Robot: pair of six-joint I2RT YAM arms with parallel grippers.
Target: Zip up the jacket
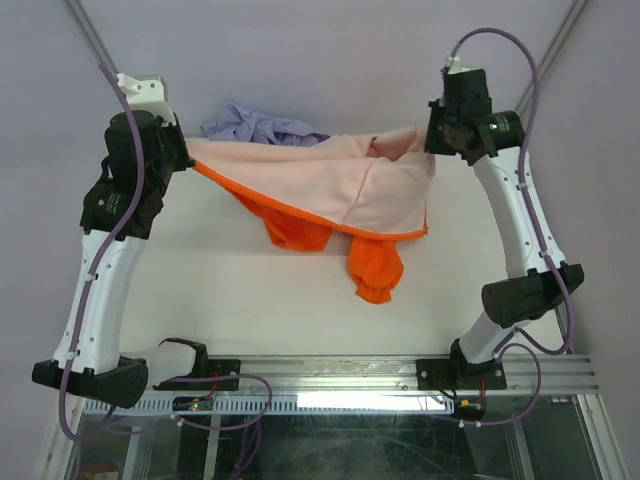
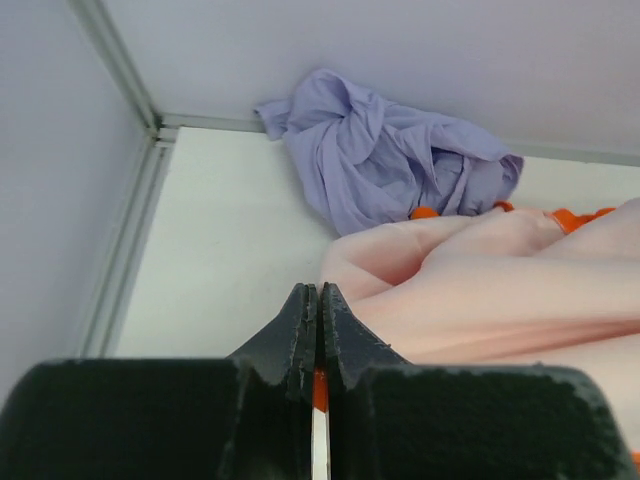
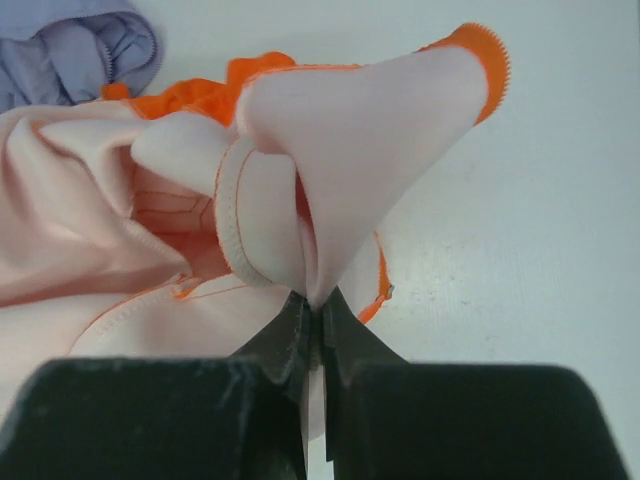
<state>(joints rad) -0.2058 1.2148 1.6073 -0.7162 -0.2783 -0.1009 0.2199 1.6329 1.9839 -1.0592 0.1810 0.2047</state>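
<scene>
The orange jacket [image 1: 330,195] with pale pink lining hangs stretched between my two grippers above the white table, lining up, an orange sleeve [image 1: 375,270] drooping toward the near side. My left gripper [image 1: 183,158] is shut on the jacket's left edge; in the left wrist view the gripper [image 2: 318,300] pinches a strip of orange fabric, with pink lining [image 2: 500,290] to its right. My right gripper [image 1: 432,140] is shut on the jacket's right end; in the right wrist view the gripper [image 3: 315,305] clamps a fold of pink lining [image 3: 370,140]. An orange zipper edge with a small metal piece [image 3: 386,290] hangs beside it.
A crumpled lavender garment [image 1: 262,127] lies at the table's back, just behind the jacket, also seen in the left wrist view [image 2: 385,160]. Grey walls enclose the table on the back and sides. A metal rail [image 1: 330,370] runs along the near edge.
</scene>
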